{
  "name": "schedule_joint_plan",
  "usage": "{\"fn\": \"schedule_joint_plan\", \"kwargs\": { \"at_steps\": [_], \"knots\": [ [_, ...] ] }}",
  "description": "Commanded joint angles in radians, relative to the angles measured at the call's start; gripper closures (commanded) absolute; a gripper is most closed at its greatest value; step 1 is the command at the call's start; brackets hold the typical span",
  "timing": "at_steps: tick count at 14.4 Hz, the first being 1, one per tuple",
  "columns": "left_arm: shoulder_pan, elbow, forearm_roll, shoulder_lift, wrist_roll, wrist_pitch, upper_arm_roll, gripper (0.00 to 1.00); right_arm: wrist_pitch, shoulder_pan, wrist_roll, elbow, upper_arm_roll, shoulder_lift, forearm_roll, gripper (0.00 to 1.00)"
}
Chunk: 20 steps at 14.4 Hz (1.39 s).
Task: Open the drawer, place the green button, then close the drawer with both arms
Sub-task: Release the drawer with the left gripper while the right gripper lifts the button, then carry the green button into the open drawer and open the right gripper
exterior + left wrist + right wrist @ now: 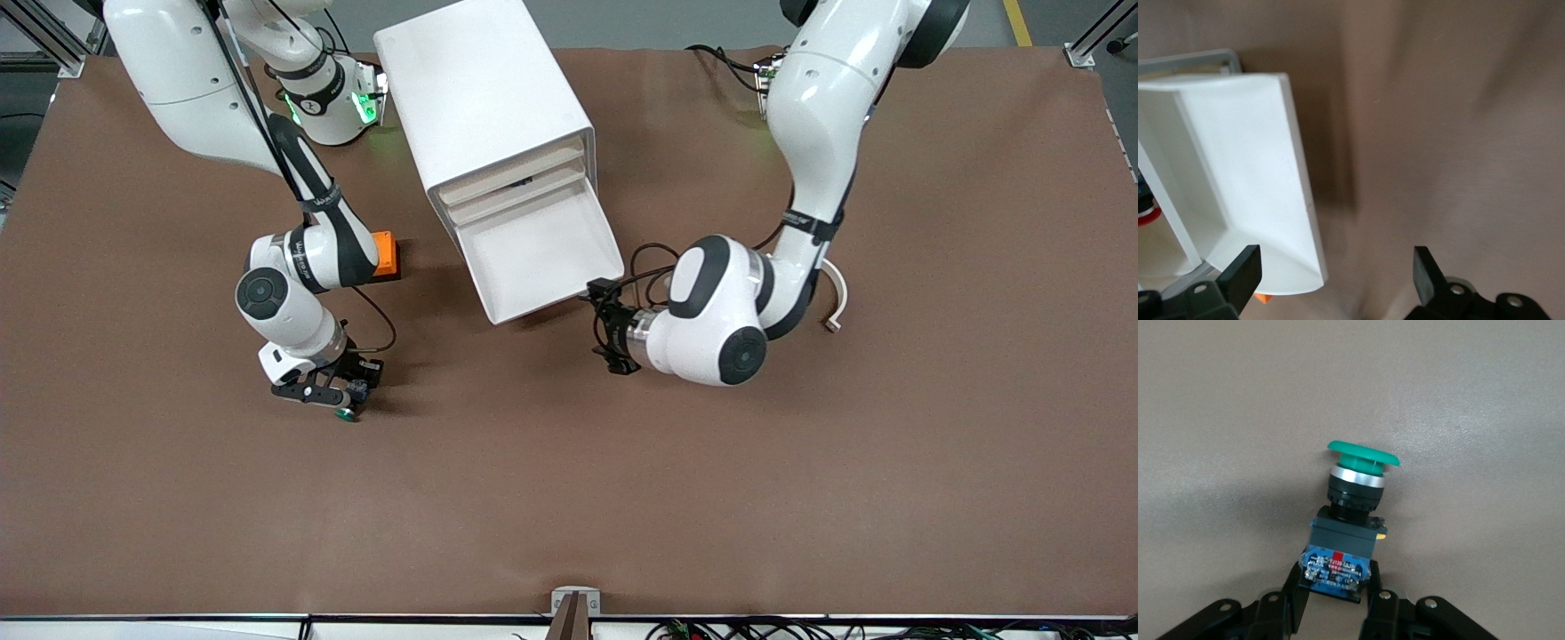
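The white cabinet (484, 98) lies with its fronts toward the front camera. Its bottommost drawer (542, 258) is pulled out and empty; it also shows in the left wrist view (1251, 173). My left gripper (603, 327) is open and empty, high beside the drawer's front corner at the left arm's end, one finger (1245, 273) in line with that corner. My right gripper (333, 396) is shut on the blue-black body of the button (1351, 513), green cap (345, 414) pointing outward, just at the brown cloth, nearer the front camera than the orange box.
An orange box (384, 254) sits beside the cabinet toward the right arm's end, partly covered by the right arm. A curved beige piece (836, 302) lies by the left arm. Brown cloth (569, 498) covers the table.
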Motion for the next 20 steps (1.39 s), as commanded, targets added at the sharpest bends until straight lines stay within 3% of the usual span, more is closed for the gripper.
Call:
{"fn": "schedule_joint_plan", "kwargs": {
  "at_steps": [1,3,6,8,10,16,20],
  "knots": [
    [0.003,-0.012,0.197,-0.114,0.056,-0.027,0.025,0.00,-0.007,-0.005,-0.002,-0.009,0.001,-0.024,-0.007,1.00],
    [0.015,-0.016,0.321,-0.174,0.192,-0.043,0.029,0.00,-0.085,-0.005,0.013,0.000,0.001,-0.077,-0.003,1.00],
    [0.060,-0.018,0.398,-0.224,0.412,-0.104,0.025,0.00,-0.269,0.012,0.121,0.052,0.007,-0.152,-0.001,1.00],
    [0.054,-0.021,0.484,-0.243,0.711,-0.185,0.023,0.00,-0.431,0.060,0.255,0.125,0.007,-0.188,0.000,1.00],
    [0.063,-0.021,0.500,-0.246,0.800,-0.199,0.028,0.00,-0.528,0.136,0.420,0.193,0.007,-0.202,0.008,1.00],
    [0.111,-0.022,0.549,-0.237,1.203,-0.196,0.025,0.00,-0.533,0.361,0.899,0.258,0.007,-0.191,0.008,1.00],
    [0.111,-0.033,0.538,-0.197,1.280,-0.152,0.014,0.00,-0.510,0.459,1.119,0.267,0.006,-0.185,0.008,1.00]
  ]
}}
